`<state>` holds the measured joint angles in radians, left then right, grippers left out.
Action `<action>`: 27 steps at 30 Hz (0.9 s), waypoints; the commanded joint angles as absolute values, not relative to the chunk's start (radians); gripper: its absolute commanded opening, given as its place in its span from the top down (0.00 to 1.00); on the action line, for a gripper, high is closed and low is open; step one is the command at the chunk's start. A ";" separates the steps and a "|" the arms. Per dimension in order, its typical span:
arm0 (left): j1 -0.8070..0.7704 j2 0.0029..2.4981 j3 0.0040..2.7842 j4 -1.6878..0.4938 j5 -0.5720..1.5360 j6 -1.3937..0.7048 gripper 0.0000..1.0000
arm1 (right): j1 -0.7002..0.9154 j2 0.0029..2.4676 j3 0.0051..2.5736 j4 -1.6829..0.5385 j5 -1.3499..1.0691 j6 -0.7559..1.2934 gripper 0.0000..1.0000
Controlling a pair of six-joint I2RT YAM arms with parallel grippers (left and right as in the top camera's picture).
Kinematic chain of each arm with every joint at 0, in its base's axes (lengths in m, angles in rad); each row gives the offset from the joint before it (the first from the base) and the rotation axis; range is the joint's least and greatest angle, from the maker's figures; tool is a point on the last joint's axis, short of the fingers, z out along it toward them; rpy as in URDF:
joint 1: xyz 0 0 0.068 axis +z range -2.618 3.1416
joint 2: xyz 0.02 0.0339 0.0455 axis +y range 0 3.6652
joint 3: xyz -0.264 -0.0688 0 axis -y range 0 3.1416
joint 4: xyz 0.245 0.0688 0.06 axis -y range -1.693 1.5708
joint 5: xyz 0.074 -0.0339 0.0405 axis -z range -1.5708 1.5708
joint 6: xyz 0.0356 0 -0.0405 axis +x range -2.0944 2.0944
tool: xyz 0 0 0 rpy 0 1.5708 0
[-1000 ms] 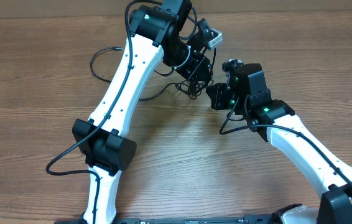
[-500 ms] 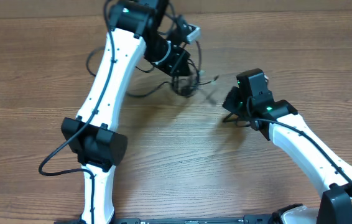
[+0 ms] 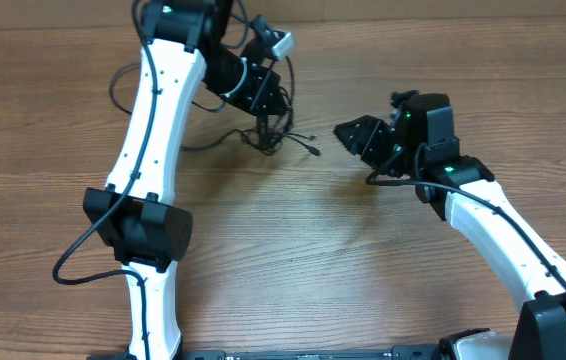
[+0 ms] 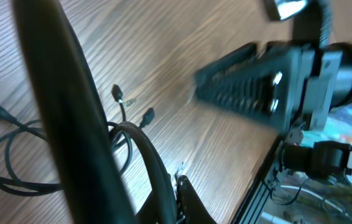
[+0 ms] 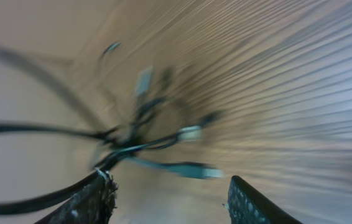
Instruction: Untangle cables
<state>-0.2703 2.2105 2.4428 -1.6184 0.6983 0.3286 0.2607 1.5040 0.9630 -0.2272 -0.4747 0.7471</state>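
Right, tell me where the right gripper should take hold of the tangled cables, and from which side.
Take a loose strand that juts rightward from the cables, just behind its plug. Come from the right: the right gripper is open and facing it, while the left gripper is shut on them higher up.

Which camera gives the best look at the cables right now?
Left wrist: the cables appear close and fairly sharp, with separate strands and small plug ends distinguishable. Overhead shows only a small dark tangle with two plugs sticking out. Right wrist shows them close but blurred.
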 commanded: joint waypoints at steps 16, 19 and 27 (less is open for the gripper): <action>-0.442 2.193 2.464 -1.567 0.752 0.374 0.96 | 0.326 1.504 0.972 -0.289 -0.516 1.085 0.75; -0.447 2.193 2.464 -1.567 0.753 0.374 0.96 | 0.326 1.504 0.972 -0.327 -0.461 1.116 0.75; -0.449 2.193 2.464 -1.578 0.759 0.374 0.96 | 0.326 1.504 0.972 -0.334 -0.415 1.153 0.96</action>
<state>-0.4393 2.2105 2.4428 -1.5753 0.7261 0.3481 0.3252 1.5040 0.9630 -0.3367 -0.4576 1.1267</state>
